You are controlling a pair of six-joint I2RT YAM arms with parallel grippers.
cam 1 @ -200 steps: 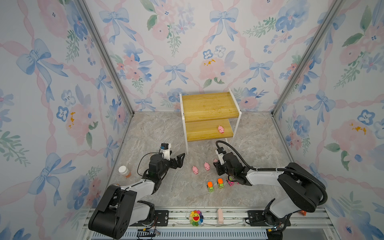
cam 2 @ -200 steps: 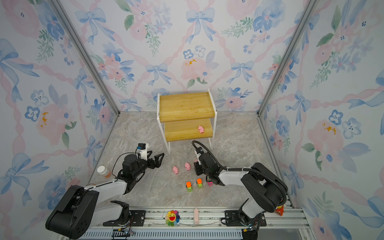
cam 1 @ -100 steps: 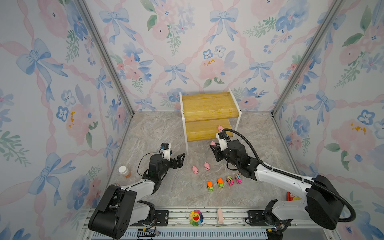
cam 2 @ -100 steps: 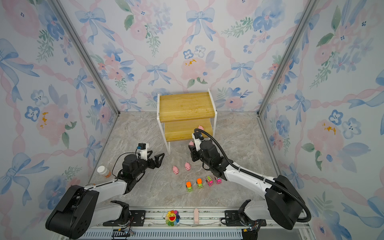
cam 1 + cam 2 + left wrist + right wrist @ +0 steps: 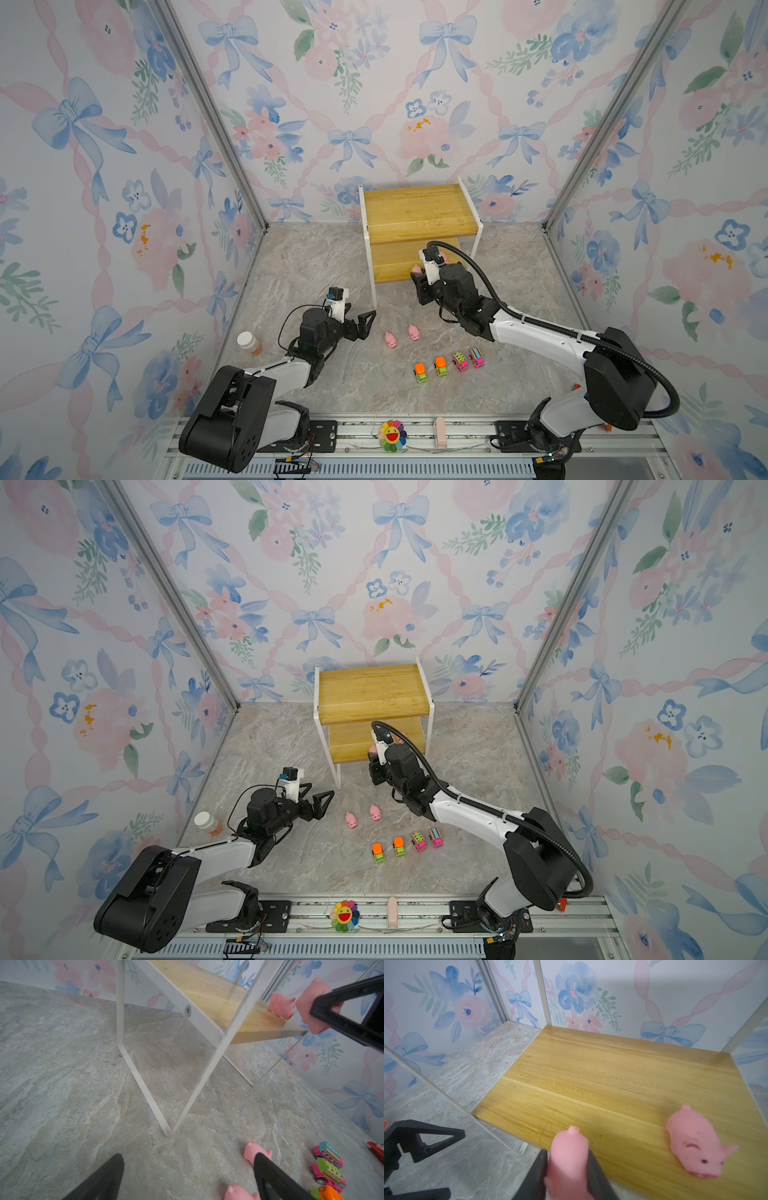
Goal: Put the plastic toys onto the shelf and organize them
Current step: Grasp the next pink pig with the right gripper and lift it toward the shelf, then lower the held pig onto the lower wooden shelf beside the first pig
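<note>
Marble floor (image 5: 316,270): two pigs (image 5: 390,340), four trucks (image 5: 441,366); shelf (image 5: 415,216) one pig (image 5: 695,1145); right fingers (image 5: 537,1172) one.

Pink pig (image 5: 569,1157), yellowish shelf (image 5: 591,1076), floral walls (image 5: 581,991)

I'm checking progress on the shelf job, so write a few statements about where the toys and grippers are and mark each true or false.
1. The right gripper is shut on a pink pig near the front edge of the shelf's lower board. True.
2. Two pigs lie on the shelf's top board. False: only one loose pig is on the shelf, and it lies on the lower board.
3. All four toy trucks stand in a row on the table. True.
4. The left gripper grips a truck. False: it is open and holds nothing, above the table beside two pigs.
</note>
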